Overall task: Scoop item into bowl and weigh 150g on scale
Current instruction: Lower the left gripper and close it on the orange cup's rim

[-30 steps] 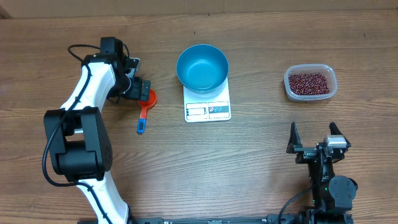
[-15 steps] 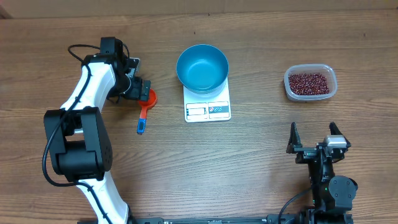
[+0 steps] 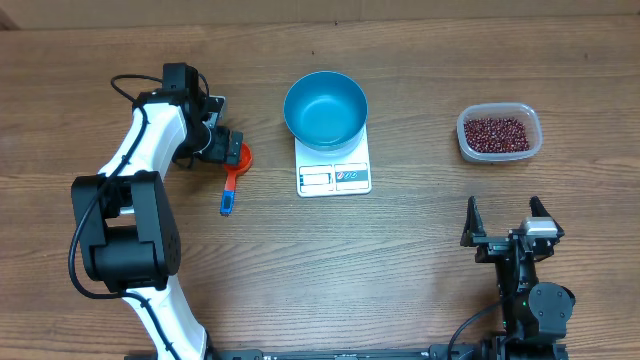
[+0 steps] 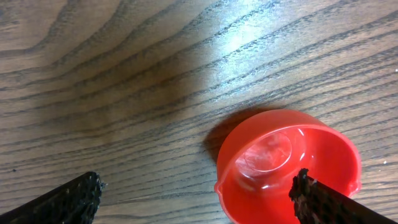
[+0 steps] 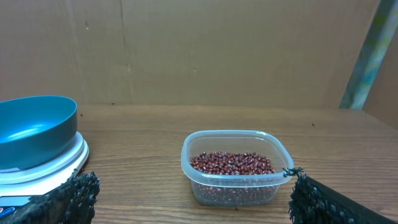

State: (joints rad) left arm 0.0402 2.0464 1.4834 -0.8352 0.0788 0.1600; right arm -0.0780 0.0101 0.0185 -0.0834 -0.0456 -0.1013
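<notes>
Wooden table [image 3: 400, 270], brown cardboard wall [image 5: 199, 50]

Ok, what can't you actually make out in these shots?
- Overhead: the scale display is too small to read.
- Left wrist: the scoop handle lies outside the frame; only its red cup shows.
- Right wrist: the bowl runs off the left edge.

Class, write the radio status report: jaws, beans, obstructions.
Both jaws open, empty. Left jaws over red scoop. Beans in tub; bowl empty on scale. Nothing blocking.
</notes>
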